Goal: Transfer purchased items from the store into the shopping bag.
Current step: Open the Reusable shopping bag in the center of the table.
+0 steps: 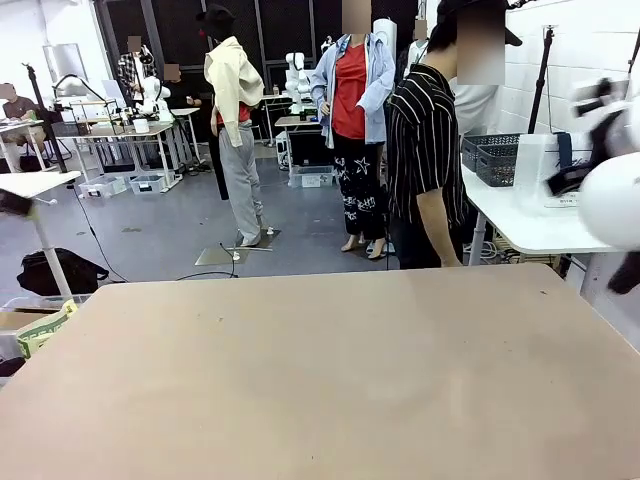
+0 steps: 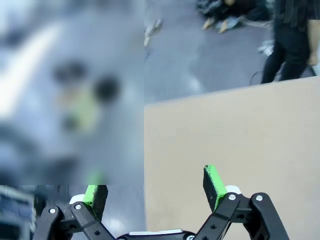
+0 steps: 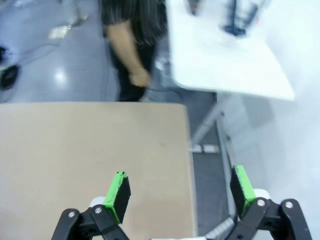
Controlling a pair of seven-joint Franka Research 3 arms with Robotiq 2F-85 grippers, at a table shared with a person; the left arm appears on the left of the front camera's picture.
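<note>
**Both grippers empty, basket and bag off on the side table**

The left gripper [image 2: 154, 184] stood with its green-padded fingers spread wide and nothing between them, hanging over the left edge of the broad tan rectangular table [image 1: 320, 380]. The right gripper [image 3: 180, 180] was equally wide apart and empty, above that table's far corner. The dark grey lattice-sided plastic basket [image 1: 492, 158] sat on the white side table [image 1: 530, 232] off to the robot's right, with the translucent white plastic bag [image 1: 535, 175], navy straps showing, just beside it. What lay inside the basket could not be made out. A person in a black striped shirt [image 1: 425, 150] stood between the two tables, one hand [image 3: 140, 77] hanging near the tan table's far edge.

By my judgement, the main risk was reach. Basket and bag sat well apart from both grippers, on a separate surface, so any stretch towards them could bring an arm into the person or the side table's edge. The right arm's white link [image 1: 610, 195] looked motion-blurred, and a fast swing that close to someone invited a knock. The limp bag could also collapse shut.

No lettering, brand or label could be read; the bag's print was too blurred.
</note>
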